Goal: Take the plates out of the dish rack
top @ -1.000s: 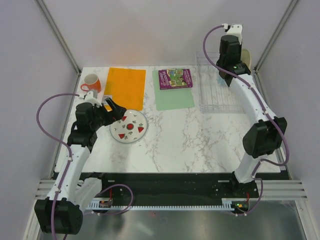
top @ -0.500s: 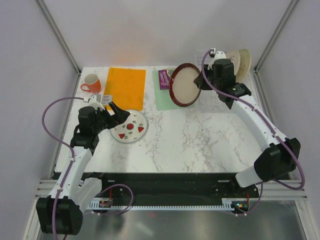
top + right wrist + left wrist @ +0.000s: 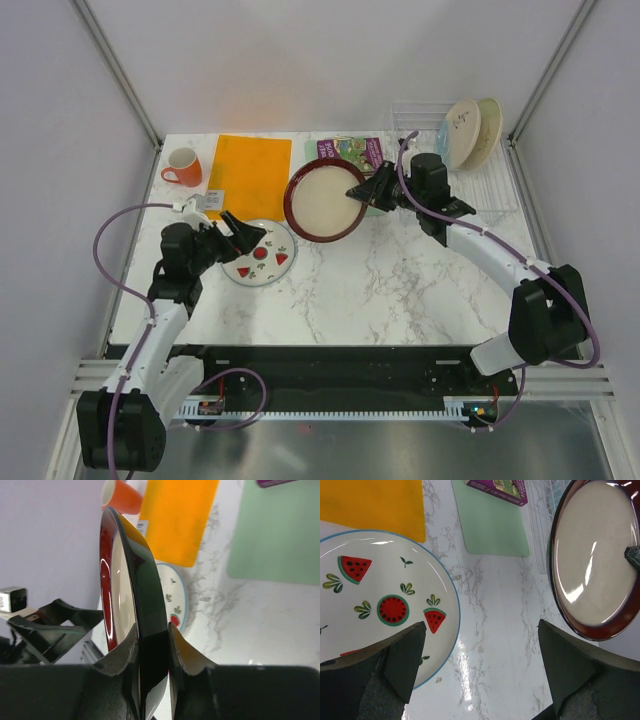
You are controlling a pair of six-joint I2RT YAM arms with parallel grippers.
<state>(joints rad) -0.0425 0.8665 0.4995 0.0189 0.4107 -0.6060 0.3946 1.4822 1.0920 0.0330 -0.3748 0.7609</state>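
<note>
My right gripper (image 3: 360,193) is shut on the rim of the maroon-rimmed cream plate (image 3: 320,201) and holds it tilted in the air over the table's middle; the plate also shows in the right wrist view (image 3: 131,590) and the left wrist view (image 3: 592,555). The white plate with red fruit motifs (image 3: 259,254) lies flat on the marble at the left, also in the left wrist view (image 3: 370,605). My left gripper (image 3: 243,231) is open and empty just over that plate's edge. The dish rack (image 3: 470,175) at the back right holds two upright plates (image 3: 466,130).
An orange mug (image 3: 182,166) stands at the back left. An orange mat (image 3: 251,175) and a green mat (image 3: 492,522) lie at the back, with a purple book (image 3: 350,148) on the green mat. Bare marble lies in front (image 3: 400,290).
My right arm has carried the maroon-rimmed plate from the rack leftward and down toward the table's middle. My left gripper has barely moved over the fruit plate's edge.
</note>
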